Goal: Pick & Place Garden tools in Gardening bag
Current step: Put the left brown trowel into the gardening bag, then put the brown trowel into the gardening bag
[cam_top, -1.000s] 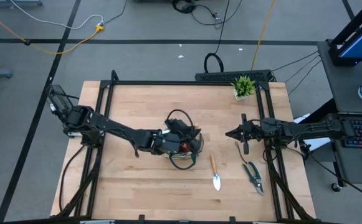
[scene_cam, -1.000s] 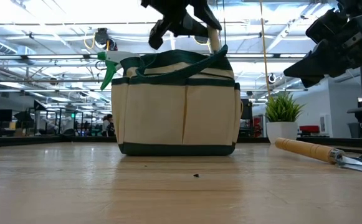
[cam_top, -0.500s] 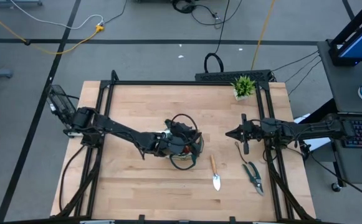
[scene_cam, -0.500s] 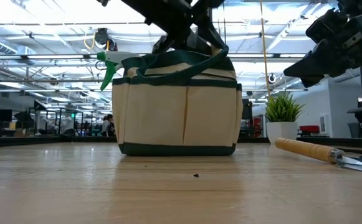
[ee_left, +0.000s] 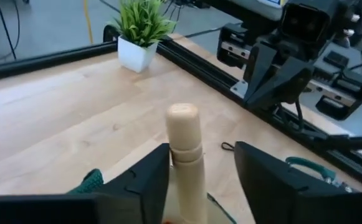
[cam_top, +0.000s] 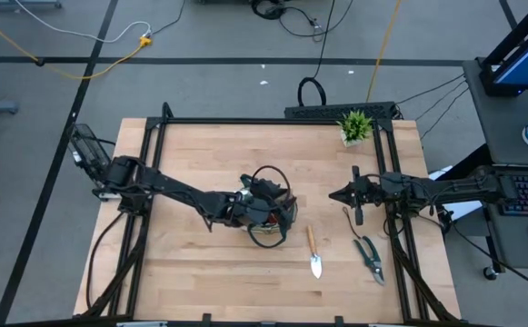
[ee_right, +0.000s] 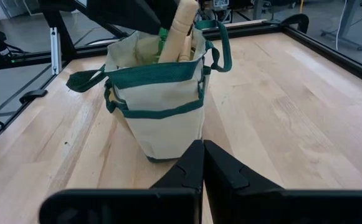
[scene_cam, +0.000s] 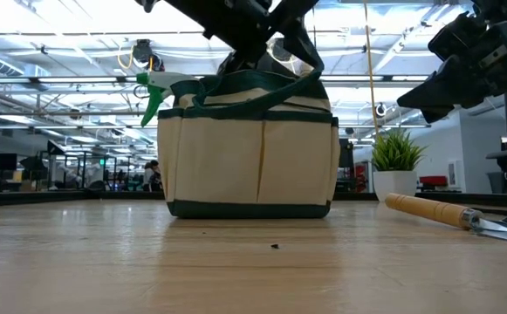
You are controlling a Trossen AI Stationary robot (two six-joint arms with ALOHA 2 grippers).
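Wooden-handled tool point(ee_left: 184, 146) stands in the gardening bag point(scene_cam: 249, 144), handle end up, long axis near vertical with a slight lean, seen best from the right wrist; which tool it is cannot be told, head hidden inside the bag. Left gripper point(ee_left: 196, 180) sits directly over the bag mouth, fingers parted either side of the handle with visible gaps, so the tool looks released and not gripped. Spray bottle point(scene_cam: 153, 92) nozzle pokes out over the bag's rim on the side away from the potted plant point(cam_top: 355, 125). Bag itself stands upright near the middle of the table point(cam_top: 200, 159). Still outside the bag: a trowel point(cam_top: 313, 252) lying just beside it toward the right arm, blade pointing to the table's near edge, and pruning shears point(cam_top: 369, 256) farther out the same way. Right gripper point(cam_top: 344, 195) hangs well clear of the bag, beyond the trowel, jaws closed on nothing. Risks, as judged: on withdrawal a left finger could catch the handle or a loop handle point(ee_right: 87, 78) and drag or tip the soft bag; the leaning tool could fall against the rim and block later drops.
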